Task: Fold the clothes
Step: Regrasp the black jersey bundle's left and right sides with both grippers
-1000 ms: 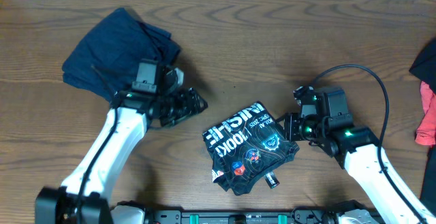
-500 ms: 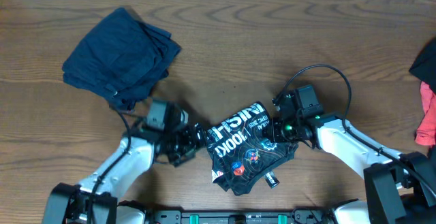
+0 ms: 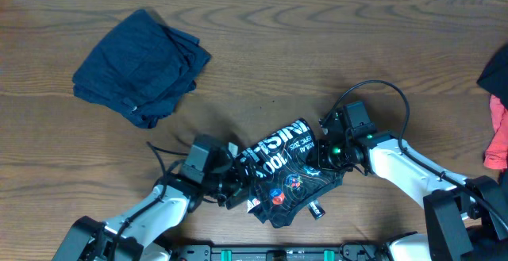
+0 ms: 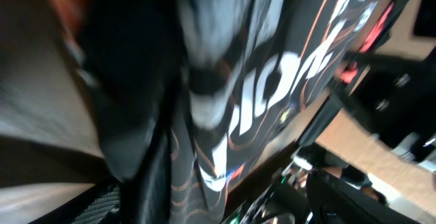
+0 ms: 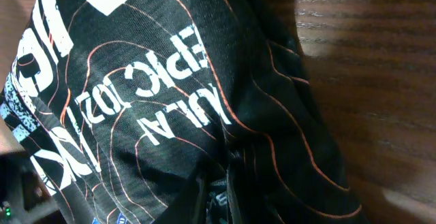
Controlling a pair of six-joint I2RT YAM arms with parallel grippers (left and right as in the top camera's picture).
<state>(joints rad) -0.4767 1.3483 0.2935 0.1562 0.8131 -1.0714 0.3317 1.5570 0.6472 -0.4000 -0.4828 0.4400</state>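
**Jersey flanked at both ends**

The jersey (image 3: 290,175) lies bunched at lower centre of the overhead view, its length running across the frame between the arms. The right gripper (image 3: 324,155) looks clenched on its right edge. The left gripper (image 3: 236,182) meets the left edge, open.
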